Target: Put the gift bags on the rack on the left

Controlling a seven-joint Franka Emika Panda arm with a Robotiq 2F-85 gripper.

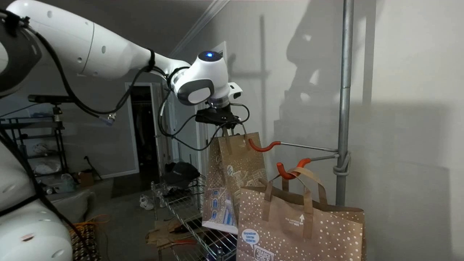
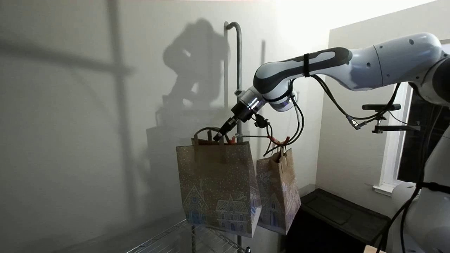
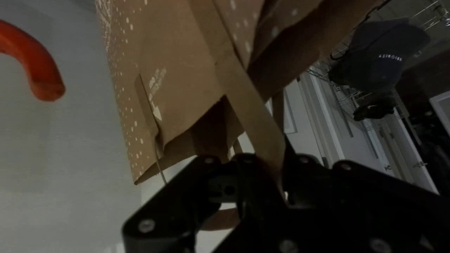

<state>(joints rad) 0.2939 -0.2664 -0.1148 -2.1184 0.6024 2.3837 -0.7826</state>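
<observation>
Holding paper bag (image 2: 216, 186), end effector (image 2: 217, 137) near red hooks (image 1: 266, 147), hung bag (image 1: 290, 224) beside, cap (image 1: 181, 174) on wire shelf (image 2: 193, 239)

- Arm (image 1: 108, 43): smooth, rounded white casings, with a fine dark seam (image 1: 88, 47) and small grey round plugs (image 1: 103, 49).
- Trim (image 2: 342, 56): broad and dark grey, framing a white slot-shaped inset (image 2: 325, 56) in an exterior view.
- Wrist light (image 1: 209, 55): a bright blue glow in a black round cap (image 1: 217, 57).
- Cables (image 1: 59, 67): black, looped outside the casings.
- Straps (image 2: 306, 65): narrow black bands.
- Cable plug (image 2: 353, 123): angled, with silvery parts.
- Wrist collar (image 2: 253, 99): shiny silver metal.
- Camera housing (image 1: 235, 90): small, white, dark at the front.
- Tool (image 2: 218, 136): black, slender at its end.
- Screws (image 3: 146, 225): round, pale metal heads on black linkages (image 3: 168, 211), blurred in the wrist view.
- Lower casing (image 1: 32, 224): white, with a reddish-brown oval mark (image 1: 27, 237).
</observation>
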